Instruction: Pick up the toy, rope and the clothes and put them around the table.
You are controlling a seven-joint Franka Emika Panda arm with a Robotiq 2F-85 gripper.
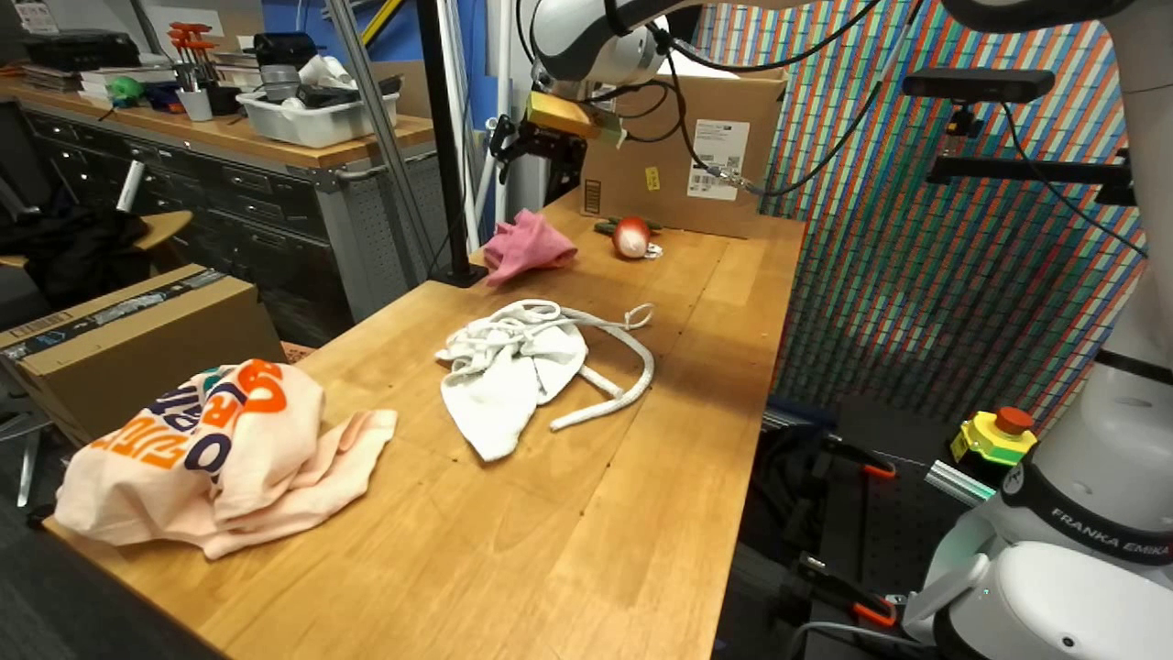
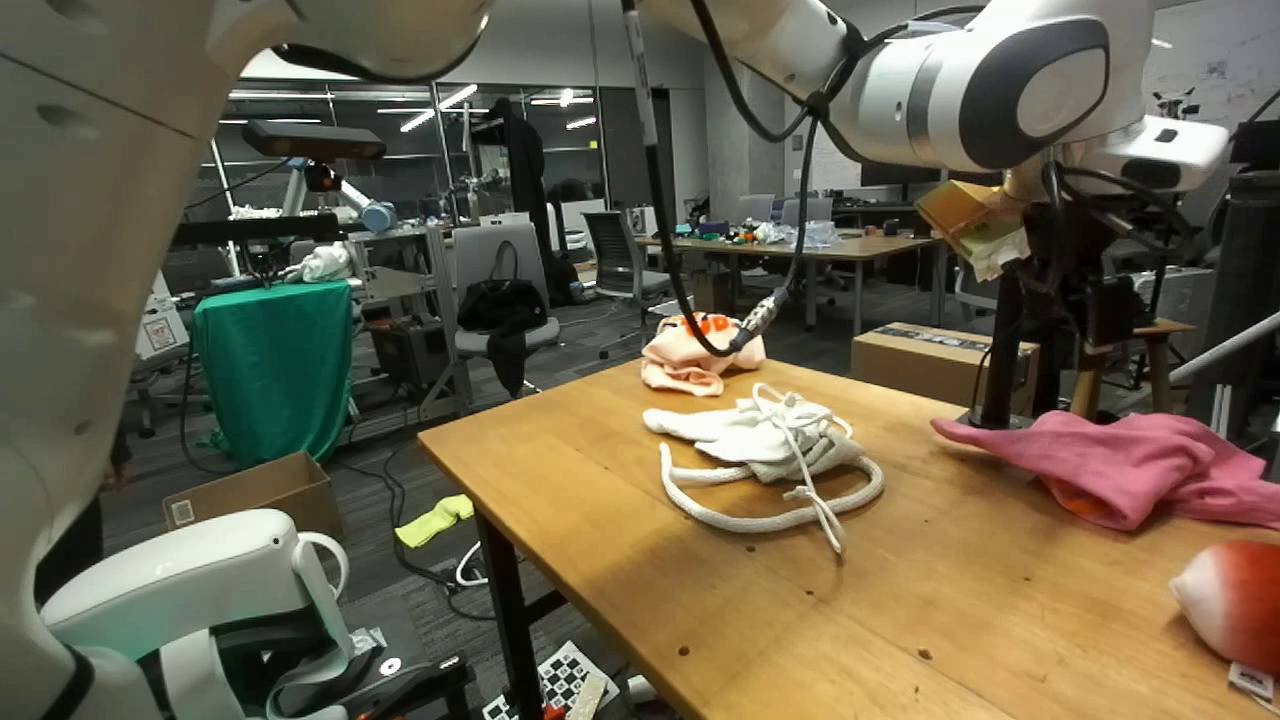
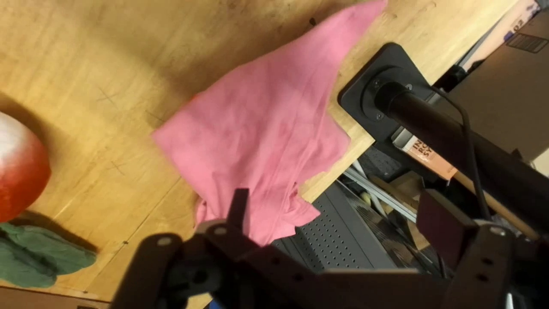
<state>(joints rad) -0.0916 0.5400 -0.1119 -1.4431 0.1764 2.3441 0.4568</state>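
Your gripper [image 3: 336, 210] is released: its jaws stand wide with nothing between them, and both exterior views show it raised, apart from the pink cloth [image 3: 266, 128] below. That cloth lies crumpled beside the foot of the black post [image 1: 443, 137], and in the wrist view one end seems to reach past the edge of the surface [image 1: 586, 568]. You look to be at the close of the pink cloth's turn, though nothing rules out that you mean to grasp it.

The toy [image 1: 631, 237] sits near the cloth, with a green piece [image 3: 38, 257] just beside it; whether the two are joined, you cannot tell. Farther along, the rope [image 1: 647, 370] curls beside and across the off-white cloth [image 1: 499, 394], and the printed cloth [image 1: 220, 458] lies heaped at the opposite end from your gripper.

If you are finished here, the next move calls for lifting straight up and keeping away from the post before you swing. The likeliest work left is the rope and off-white cloth, since they share one pile: pinch a free rope end, or the cloth will probably come along. Should the pink cloth's apparent overhang bother you, tug it inward first.
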